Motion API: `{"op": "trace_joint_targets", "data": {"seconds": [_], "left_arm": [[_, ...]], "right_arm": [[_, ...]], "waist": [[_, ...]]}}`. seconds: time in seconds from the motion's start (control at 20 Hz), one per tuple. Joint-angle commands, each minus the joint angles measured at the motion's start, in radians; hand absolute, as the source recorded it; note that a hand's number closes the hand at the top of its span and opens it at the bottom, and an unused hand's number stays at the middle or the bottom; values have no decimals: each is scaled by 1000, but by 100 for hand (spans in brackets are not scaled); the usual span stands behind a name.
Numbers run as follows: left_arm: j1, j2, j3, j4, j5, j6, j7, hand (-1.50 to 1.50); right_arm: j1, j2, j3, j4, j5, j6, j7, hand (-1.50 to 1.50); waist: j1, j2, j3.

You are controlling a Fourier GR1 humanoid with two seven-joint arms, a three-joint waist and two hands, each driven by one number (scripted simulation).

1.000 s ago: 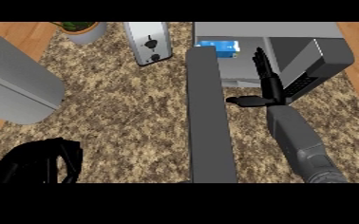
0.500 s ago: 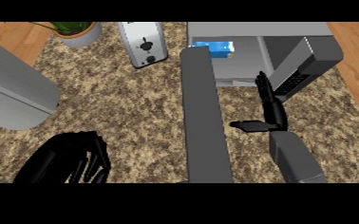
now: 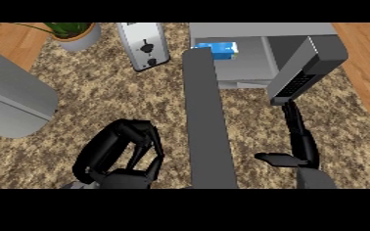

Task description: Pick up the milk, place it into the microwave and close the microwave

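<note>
The milk (image 3: pixel 217 49), a blue and white carton, stands inside the open microwave (image 3: pixel 253 63) near the cavity's left side. The microwave's grey door (image 3: pixel 207 127) swings out toward me as a long slab down the middle of the view. My right hand (image 3: pixel 300 144) is right of the door, below the microwave's dark control panel (image 3: pixel 300 78); its fingers are straight and point up at the panel, the thumb sticks out left, and it holds nothing. My left hand (image 3: pixel 123 151) is left of the door at the lower edge, its fingers relaxed and empty.
A silver toaster (image 3: pixel 145 44) lies on the speckled counter (image 3: pixel 94 93) left of the microwave. A potted plant (image 3: pixel 74 33) stands at the back left. A large grey rounded object (image 3: pixel 22 100) fills the left edge.
My right hand has drawn back from the microwave toward the lower edge. My left hand has risen further into view beside the door. The milk stays inside the microwave.
</note>
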Motion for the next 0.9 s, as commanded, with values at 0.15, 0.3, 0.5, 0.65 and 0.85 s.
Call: {"op": "trace_joint_targets", "data": {"seconds": [0.15, 0.3, 0.5, 0.65, 0.85], "left_arm": [[-133, 0, -169, 278, -128, 89, -112, 150], [-186, 0, -300, 449, -182, 247, -190, 150], [-266, 0, -323, 674, -130, 324, -307, 150], [-320, 0, -431, 758, -107, 481, -368, 150], [-364, 0, -481, 883, 13, 613, -499, 150]], "right_arm": [[204, -63, 19, -287, -64, 129, 65, -150], [238, -79, 29, -339, -61, 136, 56, -150], [370, -86, 74, -493, -47, 154, 25, -150], [413, -92, 72, -613, -127, 227, 98, -150], [417, -121, 85, -711, -191, 290, 122, -150]], "waist": [[-4, 3, 0], [-10, 7, 0], [-14, 10, 0], [-14, 9, -1], [-47, 17, -3]]}}
